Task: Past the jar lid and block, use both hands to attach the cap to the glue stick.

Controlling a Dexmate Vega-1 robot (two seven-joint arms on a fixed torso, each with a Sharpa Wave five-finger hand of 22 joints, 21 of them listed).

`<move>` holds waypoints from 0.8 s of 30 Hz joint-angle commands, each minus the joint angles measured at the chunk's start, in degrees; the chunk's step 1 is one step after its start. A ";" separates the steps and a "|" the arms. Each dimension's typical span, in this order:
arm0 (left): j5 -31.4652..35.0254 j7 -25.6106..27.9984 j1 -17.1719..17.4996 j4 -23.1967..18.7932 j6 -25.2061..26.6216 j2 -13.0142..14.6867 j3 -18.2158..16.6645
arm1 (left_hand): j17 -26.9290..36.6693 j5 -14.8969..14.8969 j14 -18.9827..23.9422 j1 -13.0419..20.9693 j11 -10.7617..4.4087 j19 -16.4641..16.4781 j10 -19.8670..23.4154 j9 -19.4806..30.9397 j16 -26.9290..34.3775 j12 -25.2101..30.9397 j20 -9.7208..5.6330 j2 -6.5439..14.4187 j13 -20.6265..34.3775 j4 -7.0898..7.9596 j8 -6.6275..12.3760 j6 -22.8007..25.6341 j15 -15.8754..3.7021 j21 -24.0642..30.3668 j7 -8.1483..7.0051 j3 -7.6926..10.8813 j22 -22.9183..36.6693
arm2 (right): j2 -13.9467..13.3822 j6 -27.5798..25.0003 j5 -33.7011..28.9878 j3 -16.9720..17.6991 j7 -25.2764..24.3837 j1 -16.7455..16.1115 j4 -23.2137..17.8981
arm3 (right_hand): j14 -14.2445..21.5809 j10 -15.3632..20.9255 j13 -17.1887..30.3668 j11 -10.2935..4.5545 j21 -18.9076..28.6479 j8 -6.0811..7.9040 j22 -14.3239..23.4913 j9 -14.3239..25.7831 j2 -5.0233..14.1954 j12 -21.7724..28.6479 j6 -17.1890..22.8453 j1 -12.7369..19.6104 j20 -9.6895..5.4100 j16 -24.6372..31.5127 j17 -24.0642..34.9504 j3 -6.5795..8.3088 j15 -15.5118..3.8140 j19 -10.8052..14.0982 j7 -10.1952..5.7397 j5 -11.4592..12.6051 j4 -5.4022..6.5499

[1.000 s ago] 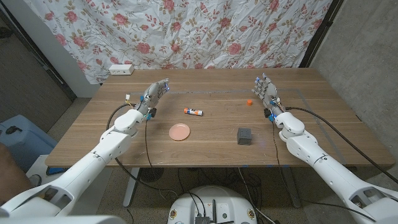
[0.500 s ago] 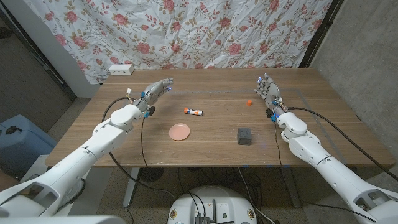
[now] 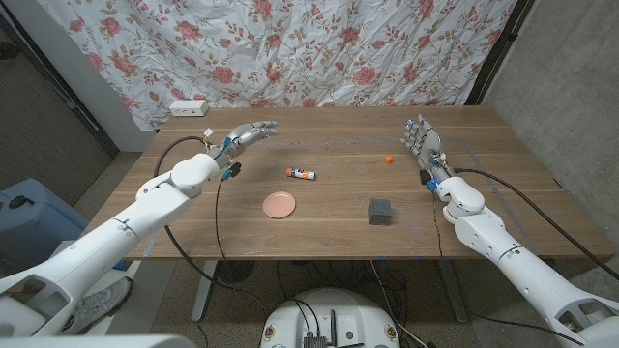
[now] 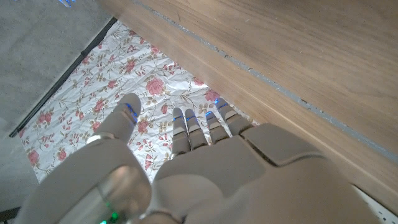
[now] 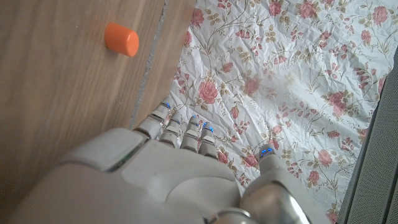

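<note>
Left hand [image 3: 244,137] hangs over the far left part of the wooden table [image 3: 329,227], fingers apart and stretched toward the middle, nothing in it; the left wrist view shows the same loose spread against the flowered cloth [image 3: 290,48]. From that hand, the glue stick [image 3: 303,174] lies at about four o'clock, on its side, near but not touched. Going on past it, the small orange cap [image 3: 387,159] sits on the wood at roughly three o'clock from the stick, well apart from it. Right hand [image 3: 424,148] stands just beyond the cap, at the cap's three o'clock, fingers apart and pointing away from the robot, holding nothing; the right wrist view shows the cap [image 5: 121,39] close beside that hand, untouched.

Nearer the robot, the pink jar lid [image 3: 280,205] lies at six o'clock from the glue stick and the dark block [image 3: 380,211] at about six o'clock from the cap, both short of the task's things.

By my reading nothing of the task is done yet: neither piece is grasped, and picking up stick and cap, bringing them together and pressing the cap on all remain
</note>
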 commanded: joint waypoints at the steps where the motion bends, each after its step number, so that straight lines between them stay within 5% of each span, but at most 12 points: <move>1: 11.19 -1.67 -2.48 -5.39 5.05 4.25 2.64 | 0.08 -0.02 0.44 1.32 -0.25 0.11 0.50 0.11 0.15 0.09 -0.41 -0.34 0.26 0.09 0.37 0.78 -2.09 -0.28 -0.46 -0.28 0.21 | -0.74 1.04 0.71 0.84 1.05 -0.78 0.20 | 0.13 0.53 0.07 0.10 0.37 0.30 0.17 0.28 0.46 0.44 0.80 0.45 -0.32 0.28 -0.04 -0.02 -0.54 0.09 -0.07 0.24 -0.39; 16: 24.74 -6.00 -5.90 -10.84 12.00 6.40 6.53 | 0.08 0.19 1.57 6.98 -2.47 0.99 3.65 0.17 0.21 -0.12 -1.71 -3.94 0.21 0.05 1.08 4.29 -3.59 -0.44 -2.32 -1.09 0.12 | -0.12 1.63 0.70 0.81 0.88 -0.66 0.67 | 0.11 0.56 0.06 0.07 0.44 0.29 0.16 0.27 0.76 0.45 0.91 0.58 -0.47 0.36 -0.21 -0.03 -0.54 0.15 -0.06 0.23 -0.49; 24: 34.29 -11.37 -9.87 -12.60 14.89 6.28 10.41 | 0.12 0.27 1.66 9.63 -3.59 -1.18 6.05 0.15 0.06 -0.07 -1.39 -6.18 0.17 0.13 1.27 5.62 -3.67 -1.19 -2.84 -1.82 0.08 | 0.54 1.67 0.64 0.55 0.66 -0.23 1.38 | 0.13 0.56 0.05 0.12 0.46 0.28 0.15 0.27 0.94 0.46 0.96 0.80 -0.57 0.39 -0.38 0.03 -0.48 0.15 -0.21 0.21 -0.66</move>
